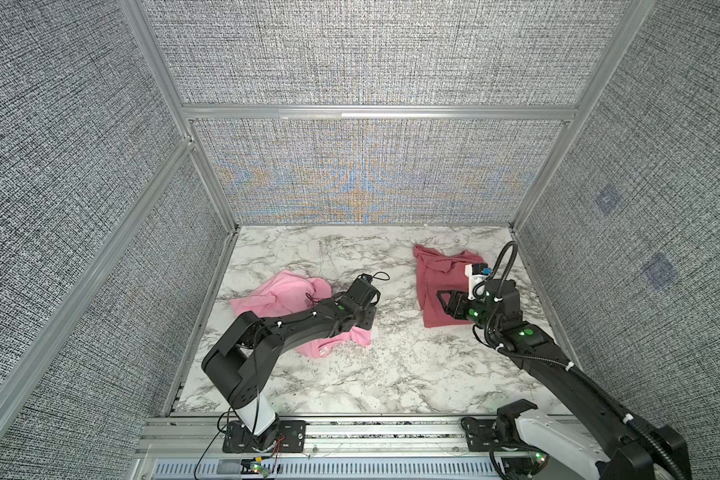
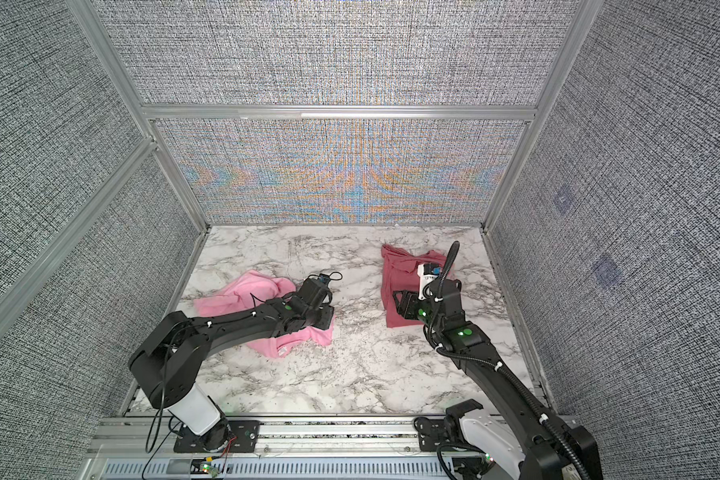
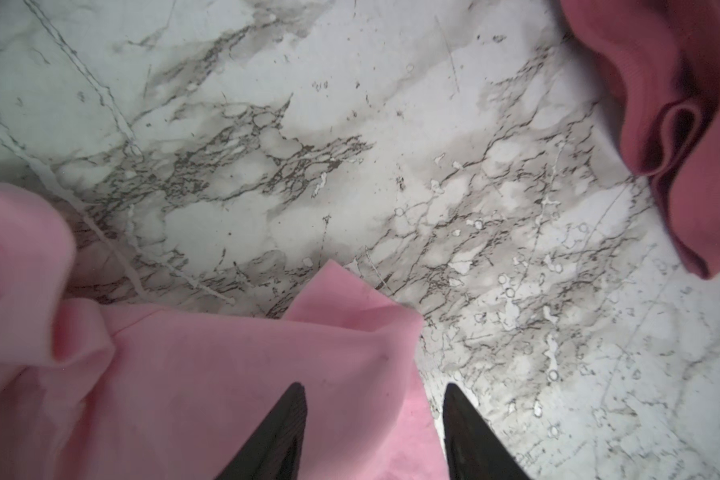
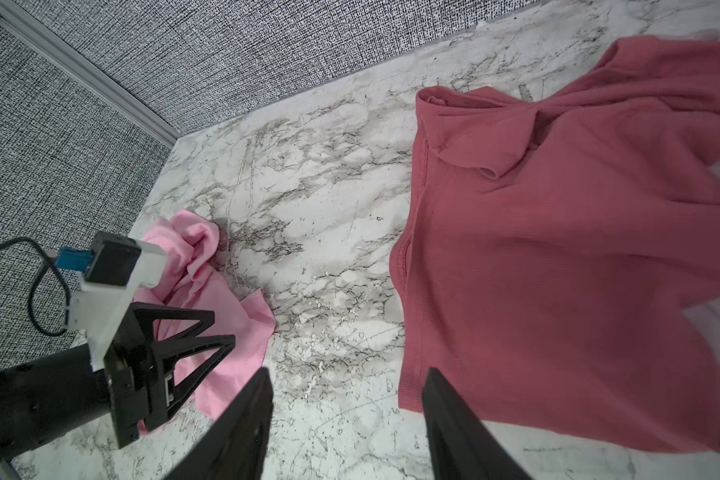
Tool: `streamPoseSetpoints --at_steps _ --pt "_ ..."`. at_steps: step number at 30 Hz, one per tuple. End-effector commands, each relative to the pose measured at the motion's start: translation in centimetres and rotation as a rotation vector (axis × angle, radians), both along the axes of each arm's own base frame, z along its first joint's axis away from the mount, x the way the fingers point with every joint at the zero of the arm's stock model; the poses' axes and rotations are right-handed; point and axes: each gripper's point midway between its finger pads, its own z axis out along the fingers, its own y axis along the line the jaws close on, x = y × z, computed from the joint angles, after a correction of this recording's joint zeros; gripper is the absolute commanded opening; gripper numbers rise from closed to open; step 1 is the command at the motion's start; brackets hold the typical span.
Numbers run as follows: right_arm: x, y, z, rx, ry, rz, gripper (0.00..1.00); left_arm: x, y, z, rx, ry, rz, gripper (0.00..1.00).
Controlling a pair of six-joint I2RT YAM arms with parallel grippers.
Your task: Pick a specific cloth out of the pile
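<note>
Item one, the bright pink cloth (image 1: 275, 291): crumpled on the marble table (image 1: 391, 374), left of centre in both top views. My left forearm crosses above it, so fabric shows on the far side of the arm and again on the near side. Item two, my left gripper (image 3: 373, 388): poised low at that cloth's right-hand edge, jaws parted to a moderate gap, nothing clamped between them. In the left wrist view one of its fingers (image 3: 281, 432) stands over pink fabric and the other over bare marble, with the cloth's edge running up between the two; whether a fingertip touches the fabric I cannot tell. The right wrist view shows the same gripper (image 4: 223, 328) from the side, its two black fingers apart and the pink cloth (image 4: 196, 241) spread beneath and beyond them. Item three, the rose-red cloth (image 1: 433, 270): lying mostly flat toward the right rear of the table, well apart from the pink one, with bare marble between. Item four, my right gripper (image 4: 348, 372): above the left side of the rose-red cloth (image 4: 558, 249), jaws likewise parted and holding nothing, one finger over marble, the other at the red cloth's edge. The pink cloth lies well away from this gripper, across the open marble.
</note>
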Motion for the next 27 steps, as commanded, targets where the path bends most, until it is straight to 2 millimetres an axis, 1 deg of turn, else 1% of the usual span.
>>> streamPoseSetpoints --at_steps 1,6,11,17,20,22,25,26,27 --pt "-0.1 -0.2 0.1 0.005 -0.003 -0.016 0.59 -0.1 0.1 -0.8 0.034 0.008 -0.018 0.56" --pt "-0.1 -0.2 0.3 0.007 -0.005 -0.013 0.59 -0.1 -0.3 -2.1 0.051 0.034 -0.022 0.56" --pt "-0.2 -0.3 0.3 0.008 -0.005 -0.014 0.59 0.0 -0.1 -3.3 0.085 0.062 0.004 0.55" --pt "-0.4 -0.4 0.5 0.008 -0.011 -0.018 0.59 0.0 0.2 -4.9 0.141 0.089 0.004 0.48" --pt "-0.6 -0.6 0.5 0.006 -0.013 -0.024 0.59 0.1 0.4 -5.4 0.158 0.089 0.012 0.38" --pt "-0.7 -0.7 0.5 0.004 -0.014 -0.03 0.59 0.1 0.4 -5.5 0.162 0.084 0.011 0.22" --pt "-0.8 -0.9 0.6 0.002 -0.015 -0.034 0.59 0.6 -0.4 -4.4 0.128 0.059 0.003 0.04" --pt "-0.8 -0.9 0.7 0.001 -0.018 -0.036 0.59 0.8 -0.7 -4.0 0.115 0.045 -0.003 0.0" --pt "-0.7 -0.9 0.8 0.0 -0.022 -0.038 0.59 1.3 -1.3 -3.2 0.096 0.028 -0.009 0.0"
